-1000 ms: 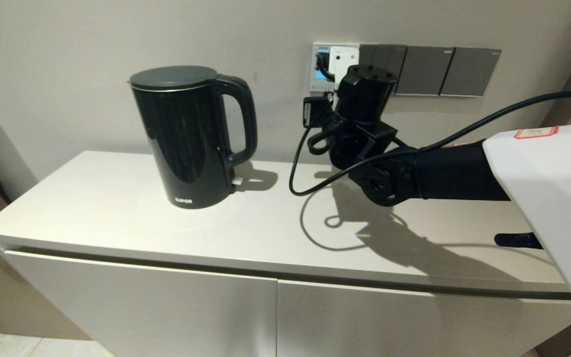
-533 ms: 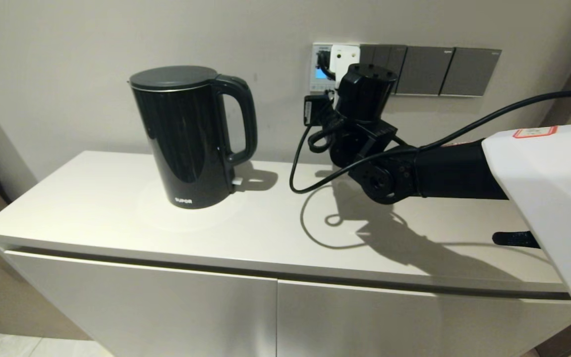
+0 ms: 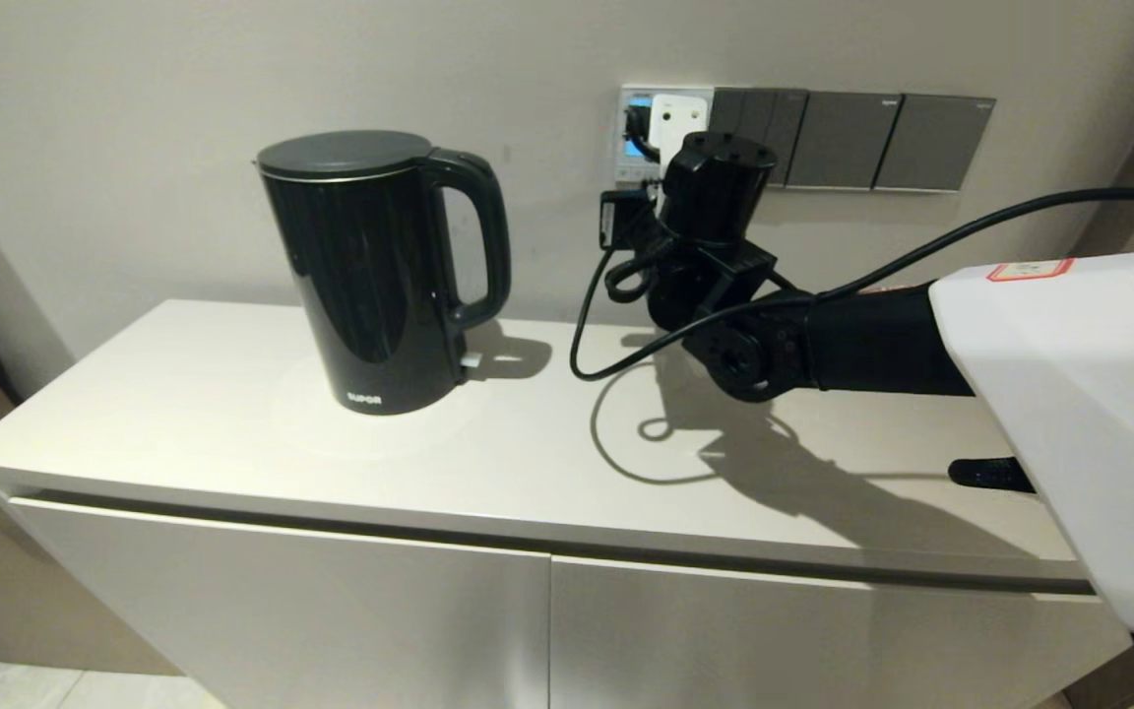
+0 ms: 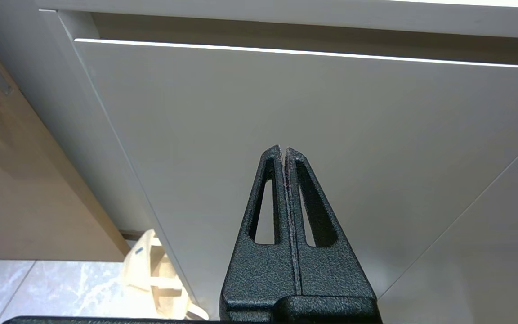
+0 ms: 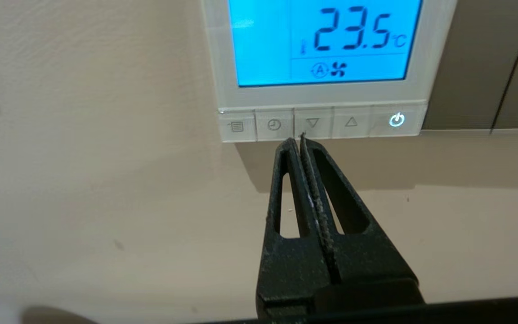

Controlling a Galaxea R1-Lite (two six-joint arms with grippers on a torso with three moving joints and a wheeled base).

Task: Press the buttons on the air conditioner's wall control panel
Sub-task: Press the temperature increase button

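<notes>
Right pincer [image 5: 298,138] nearer the buttons [image 5: 313,123]

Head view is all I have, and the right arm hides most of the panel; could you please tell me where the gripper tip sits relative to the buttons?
Observer: The shut right gripper points at the lower edge of the buttons, between the clock and down-arrow ones; contact is unclear.
Operator: Thank you. Is the screen lit?
Observer: Yes, the panel glows blue and reads 23.5 °C.
Operator: And the left arm?
Observer: The left gripper is shut, parked facing the cabinet door.
</notes>
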